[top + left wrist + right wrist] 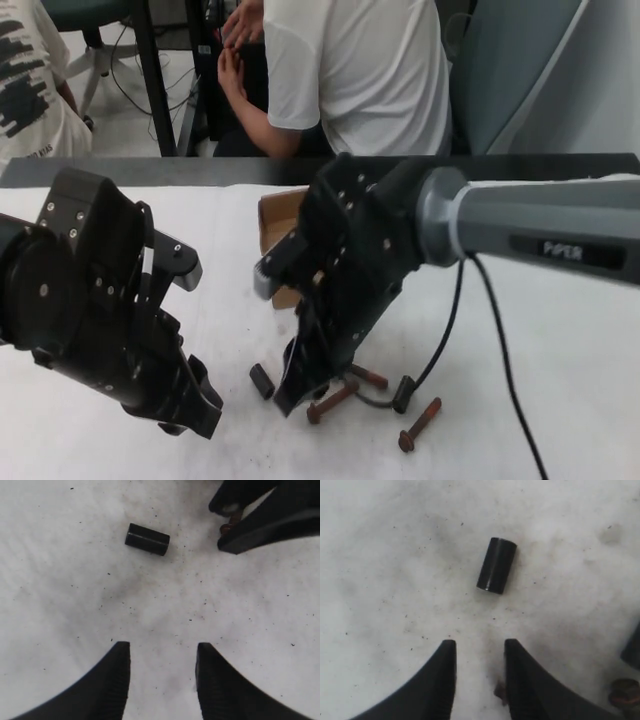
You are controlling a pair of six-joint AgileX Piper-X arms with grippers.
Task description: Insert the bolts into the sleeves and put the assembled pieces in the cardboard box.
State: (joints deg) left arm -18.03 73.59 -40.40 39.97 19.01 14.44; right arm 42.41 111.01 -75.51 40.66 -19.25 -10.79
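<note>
Sleeve (497,565) not yet picked up — your left hand (161,647) and right hand (479,644) both hang spread, empty; lower one around it.

At the high view's centre, the cardboard box (278,215) is mostly hidden behind the right arm (385,240) (only a corner shows). A bolt (624,694) is cut off by the right wrist view's edge.

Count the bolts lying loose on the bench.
3. The left bolt lies beside the right gripper; the middle bolt sits just beyond, partly covered by it; the right bolt lies apart. Others may be hidden.
</note>
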